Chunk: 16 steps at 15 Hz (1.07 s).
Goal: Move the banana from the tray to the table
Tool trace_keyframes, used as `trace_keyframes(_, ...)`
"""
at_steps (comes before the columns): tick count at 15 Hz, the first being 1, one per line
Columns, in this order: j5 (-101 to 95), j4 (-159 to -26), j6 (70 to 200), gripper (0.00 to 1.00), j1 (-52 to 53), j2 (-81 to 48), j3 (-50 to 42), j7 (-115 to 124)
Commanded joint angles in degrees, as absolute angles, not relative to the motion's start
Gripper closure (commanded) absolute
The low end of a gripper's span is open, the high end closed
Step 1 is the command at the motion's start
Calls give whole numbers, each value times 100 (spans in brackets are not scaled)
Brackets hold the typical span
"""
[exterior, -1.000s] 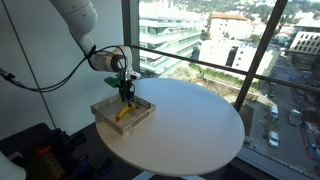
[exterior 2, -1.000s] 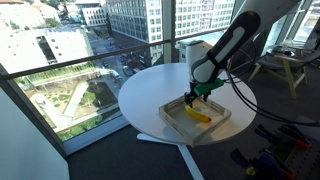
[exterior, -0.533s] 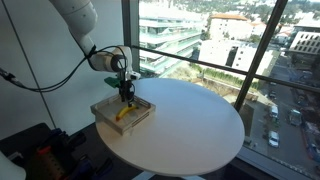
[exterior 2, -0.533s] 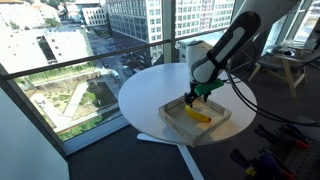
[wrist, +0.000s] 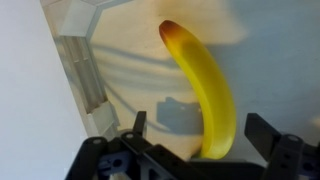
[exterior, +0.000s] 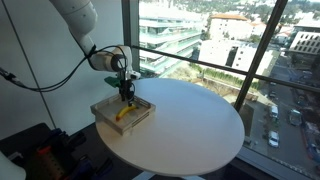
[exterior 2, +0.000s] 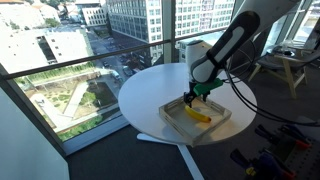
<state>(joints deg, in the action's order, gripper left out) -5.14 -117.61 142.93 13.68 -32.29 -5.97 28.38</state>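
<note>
Pincer point(wrist: 205, 135) open wide, holding nothing; in the wrist view its two dark fingers stand at 8 and 4 o'clock, with the banana point(wrist: 205, 90) between them; touching or apart, cannot tell. Judgement: the jaws straddle the fruit across its narrow width so that a closing grip takes it near the lower end; grasp not yet made.

Banana lies flat on the pale floor of the tray point(wrist: 85, 70), running from 12 o'clock, dark tip up, down toward 6 o'clock; tray wall stands at 9 o'clock, apart from the fruit. Tray holds the banana and nothing else visible.

Both exterior views show the arm reaching down into the tray point(exterior: 140, 122) point(exterior 2: 215, 127); tray sits at the rim of the white worktop point(exterior: 190, 125), toward 9 o'clock in that view.

Judgement: task at its start; the worktop toward 3 o'clock looks suited for set-down.
</note>
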Motion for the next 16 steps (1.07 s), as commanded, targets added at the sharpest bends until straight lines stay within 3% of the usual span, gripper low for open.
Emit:
trace_keyframes(1, -403, -11621, 14402, 0, 1305, -3226, -483, 2799)
trace_keyframes(16, -283, -11395, 14425, 0, 1359, -3641, -400, 2827)
